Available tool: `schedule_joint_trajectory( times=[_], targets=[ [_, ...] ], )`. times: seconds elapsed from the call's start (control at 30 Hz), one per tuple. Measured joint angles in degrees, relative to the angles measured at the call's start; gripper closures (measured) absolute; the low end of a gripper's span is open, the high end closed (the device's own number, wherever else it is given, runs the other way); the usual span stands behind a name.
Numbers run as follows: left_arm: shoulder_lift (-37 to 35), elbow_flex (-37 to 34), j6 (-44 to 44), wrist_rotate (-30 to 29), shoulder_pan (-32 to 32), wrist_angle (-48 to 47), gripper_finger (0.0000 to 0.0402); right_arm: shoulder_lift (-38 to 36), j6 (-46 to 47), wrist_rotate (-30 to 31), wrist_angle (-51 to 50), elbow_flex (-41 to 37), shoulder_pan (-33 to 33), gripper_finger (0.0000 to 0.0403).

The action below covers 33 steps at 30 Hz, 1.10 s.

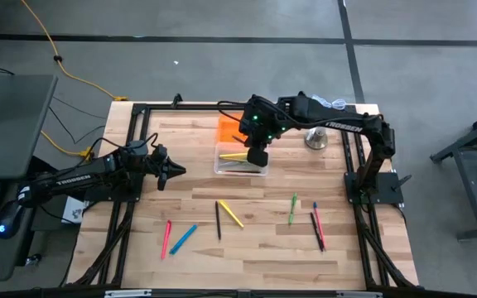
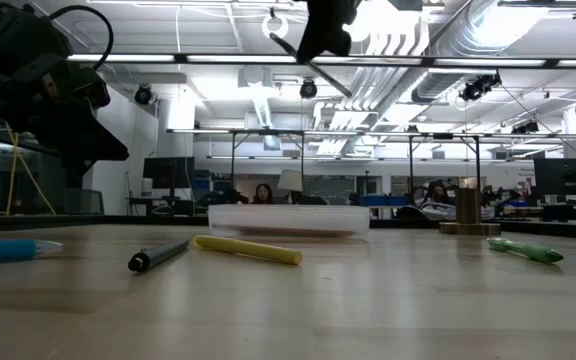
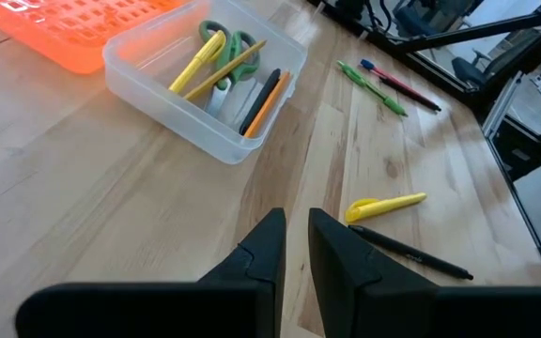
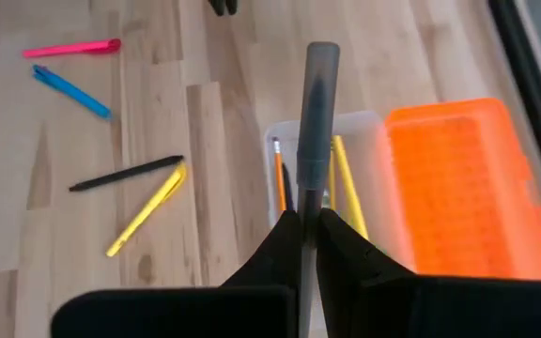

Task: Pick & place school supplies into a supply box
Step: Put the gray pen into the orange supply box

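Note:
My right gripper point(image 1: 257, 155) hangs over the clear supply box point(image 1: 241, 160), shut on a grey pen point(image 4: 316, 113). In the box point(image 3: 158, 103) lie a yellow pen, green-handled scissors, a pencil and black and orange pens. Loose on the table lie a yellow pen point(image 1: 232, 213), a black pen point(image 1: 219, 219), a pink one point(image 1: 166, 237), a blue one point(image 1: 184, 238), a green one point(image 1: 293, 209) and a red and a black one point(image 1: 318, 228). My left gripper point(image 3: 294, 235) waits at the table's left, a narrow gap between its fingers with nothing in it. My right gripper pinches the grey pen's barrel point(image 4: 308, 221) between its two fingers. The pen lies across the fingers, its capped end point(image 4: 322, 61) sticking out past them. The fingers slant down from the table's right. The pen point(image 2: 313, 65) is tilted and lifted clear, above the box.
A bright orange rectangular piece point(image 1: 228, 131) lies against the box's far side. A silver bell point(image 1: 316, 138) stands at the back right. The black frame rails run along the table's left, right and far edges.

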Motion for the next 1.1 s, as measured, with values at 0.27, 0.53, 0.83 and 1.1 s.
schedule_joint_trajectory(
  times=[0.27,0.53,0.83,1.1],
  targets=[
    [0.00,0.00,0.02,-0.02,-0.01,0.00,0.0323,-0.02,-0.04,3.50,-4.80,3.73,0.02,0.0401],
    [0.00,0.00,0.01,-0.02,0.00,0.00,0.0323,0.31,-0.86,6.32,-6.94,3.86,0.00,0.0402],
    [-0.01,-0.01,0.00,-0.02,-0.01,0.00,0.0323,4.53,-3.79,7.75,-7.25,3.80,-0.83,0.0402],
    [-0.02,0.00,0.00,-0.02,-0.01,0.00,0.0323,8.72,-7.38,8.53,-7.26,3.72,-1.84,0.0401]
  ],
)
